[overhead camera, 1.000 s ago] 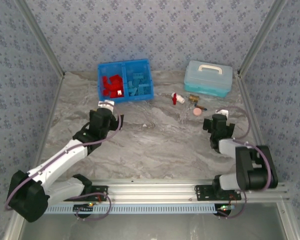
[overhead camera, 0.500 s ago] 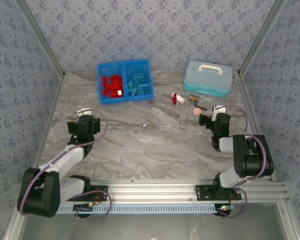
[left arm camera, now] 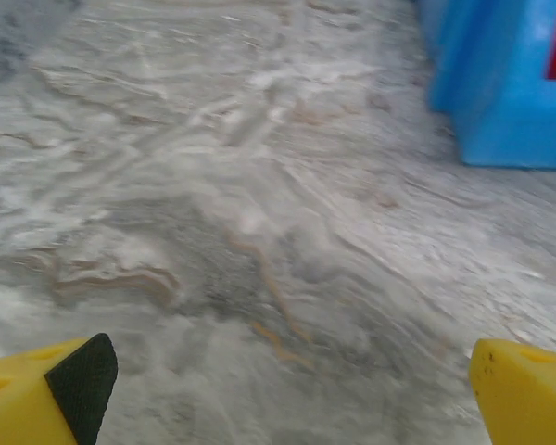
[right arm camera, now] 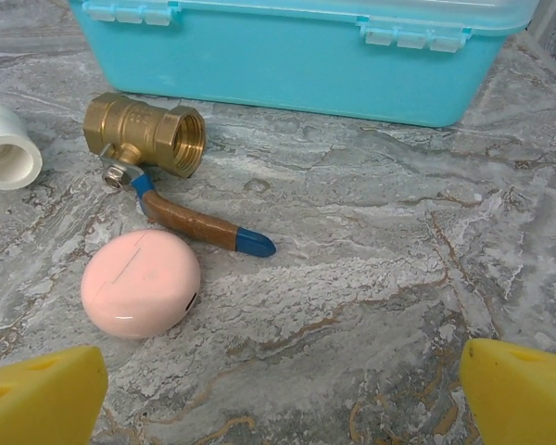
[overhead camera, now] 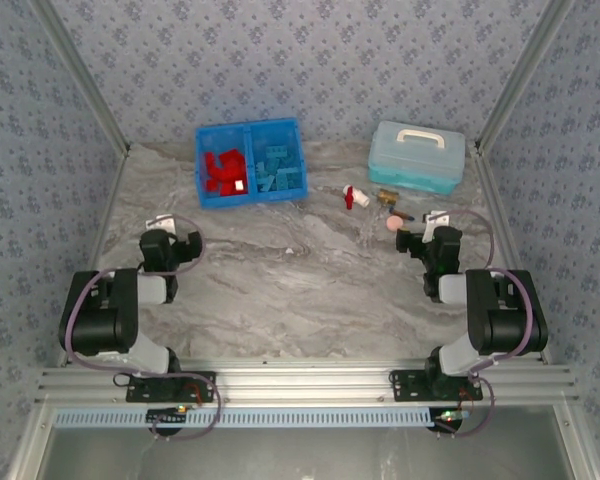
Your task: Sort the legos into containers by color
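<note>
Beside round pink ball (right arm camera: 141,283): collision risk noted.
Right claw (right arm camera: 283,394) and left claw (left arm camera: 292,380) gaped empty; a forward sweep could knock it.

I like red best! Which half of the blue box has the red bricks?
The left compartment holds the red legos. The right compartment beside it holds only light blue legos.

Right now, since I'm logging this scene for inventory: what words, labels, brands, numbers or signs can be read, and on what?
No text can be read here.
Left wrist's white tag: too small to read.
Right wrist's white tag: too small to read.
Brass ball valve, teal lidded case, blue bin: no marking visible.
</note>
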You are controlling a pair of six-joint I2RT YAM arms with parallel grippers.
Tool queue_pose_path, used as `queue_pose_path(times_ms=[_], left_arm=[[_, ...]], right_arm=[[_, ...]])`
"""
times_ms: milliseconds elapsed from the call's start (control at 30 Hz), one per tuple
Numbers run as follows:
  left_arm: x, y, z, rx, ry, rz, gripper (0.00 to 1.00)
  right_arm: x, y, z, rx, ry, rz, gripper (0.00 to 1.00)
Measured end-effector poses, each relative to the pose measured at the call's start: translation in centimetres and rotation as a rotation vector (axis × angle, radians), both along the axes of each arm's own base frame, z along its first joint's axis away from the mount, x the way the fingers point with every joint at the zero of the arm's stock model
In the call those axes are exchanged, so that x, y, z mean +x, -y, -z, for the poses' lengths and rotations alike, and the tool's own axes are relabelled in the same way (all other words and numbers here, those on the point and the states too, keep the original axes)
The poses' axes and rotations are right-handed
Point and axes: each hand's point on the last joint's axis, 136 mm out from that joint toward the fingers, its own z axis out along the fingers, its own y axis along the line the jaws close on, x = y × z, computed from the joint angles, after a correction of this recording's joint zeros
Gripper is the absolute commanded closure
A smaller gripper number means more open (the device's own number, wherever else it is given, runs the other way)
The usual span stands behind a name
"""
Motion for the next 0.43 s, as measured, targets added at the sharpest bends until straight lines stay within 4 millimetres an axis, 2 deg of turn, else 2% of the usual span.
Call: queue_pose_path(times_ms=[433], left_arm=[[0.8,1.2,-0.9,0.016,0.028,0.060,0.01]], right_arm=[[0.0,0.0,0.0,0.000,0.001,0.000,0.00]])
